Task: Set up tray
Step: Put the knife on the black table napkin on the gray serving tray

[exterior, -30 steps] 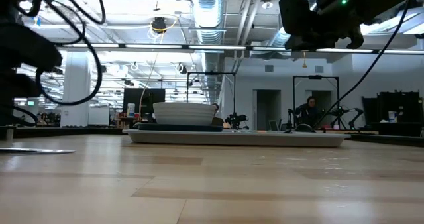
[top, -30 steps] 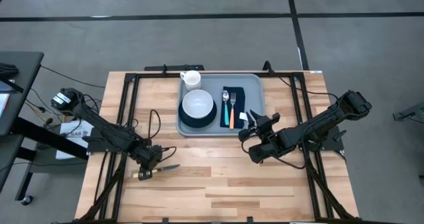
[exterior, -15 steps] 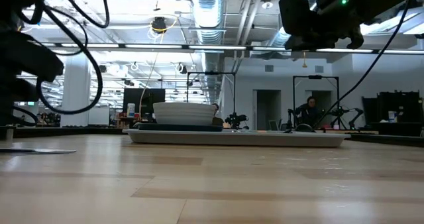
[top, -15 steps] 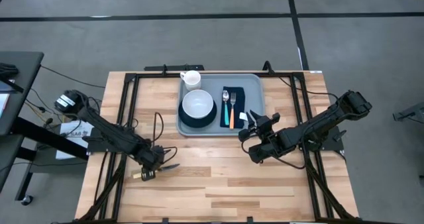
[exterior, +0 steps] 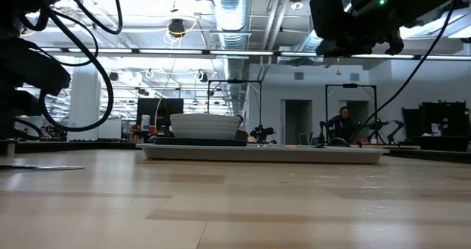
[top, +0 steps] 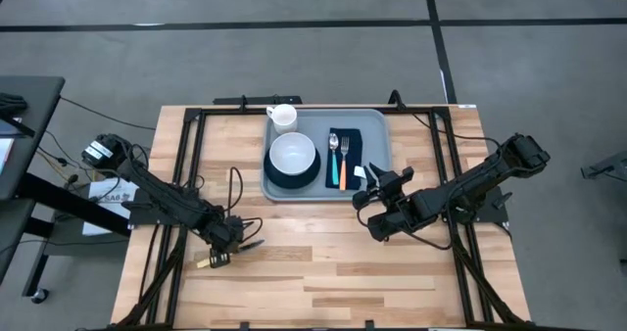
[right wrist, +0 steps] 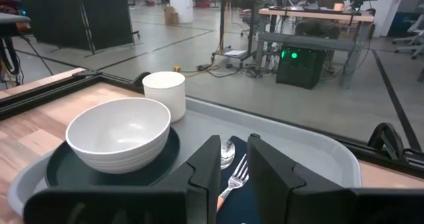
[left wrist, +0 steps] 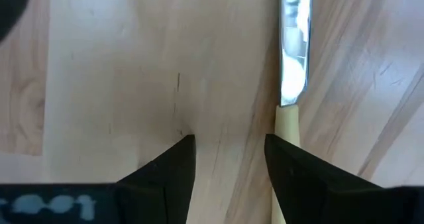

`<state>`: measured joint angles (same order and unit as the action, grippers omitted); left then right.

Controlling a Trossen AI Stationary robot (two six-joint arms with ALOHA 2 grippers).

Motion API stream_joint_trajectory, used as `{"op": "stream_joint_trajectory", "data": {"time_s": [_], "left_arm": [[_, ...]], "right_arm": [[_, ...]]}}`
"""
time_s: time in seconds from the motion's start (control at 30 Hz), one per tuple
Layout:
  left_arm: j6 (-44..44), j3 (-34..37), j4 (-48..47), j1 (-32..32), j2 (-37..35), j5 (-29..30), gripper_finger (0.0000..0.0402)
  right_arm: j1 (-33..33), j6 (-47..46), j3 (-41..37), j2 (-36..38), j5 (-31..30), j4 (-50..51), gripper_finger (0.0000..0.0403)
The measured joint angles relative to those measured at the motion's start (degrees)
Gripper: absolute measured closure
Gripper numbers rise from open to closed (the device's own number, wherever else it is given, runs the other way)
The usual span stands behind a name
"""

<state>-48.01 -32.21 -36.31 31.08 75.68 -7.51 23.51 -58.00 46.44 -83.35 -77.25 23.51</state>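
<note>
Right pincer [top: 367,189] (fingers apart) hovers just beside tray [top: 377,120]

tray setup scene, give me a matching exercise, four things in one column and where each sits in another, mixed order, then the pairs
Things:
1. white bowl
2. white cup
3. fork
4. knife

Places:
A. on the bare wood, by the left gripper
B. on the dark round plate
C. at the tray's far left corner
D. on the dark napkin

Pairs: 1-B, 2-C, 3-D, 4-A
</note>
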Motion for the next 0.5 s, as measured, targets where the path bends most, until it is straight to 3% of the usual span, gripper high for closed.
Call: {"op": "stream_joint_trajectory", "data": {"time_s": [0.17, 0.5], "left_arm": [[1.3, -2.2, -2.1, 0.1, 0.0, -1.2, 0.0234], [1.0, -7.3, -6.6, 0.0, 0.1, 3.8, 0.0234]], "right_arm": [[0.0, 0.0, 0.0, 0.0, 0.0, 0.0, 0.0336], [0.0, 0.0, 0.0, 0.0, 0.4, 0.0, 0.0336]]}}
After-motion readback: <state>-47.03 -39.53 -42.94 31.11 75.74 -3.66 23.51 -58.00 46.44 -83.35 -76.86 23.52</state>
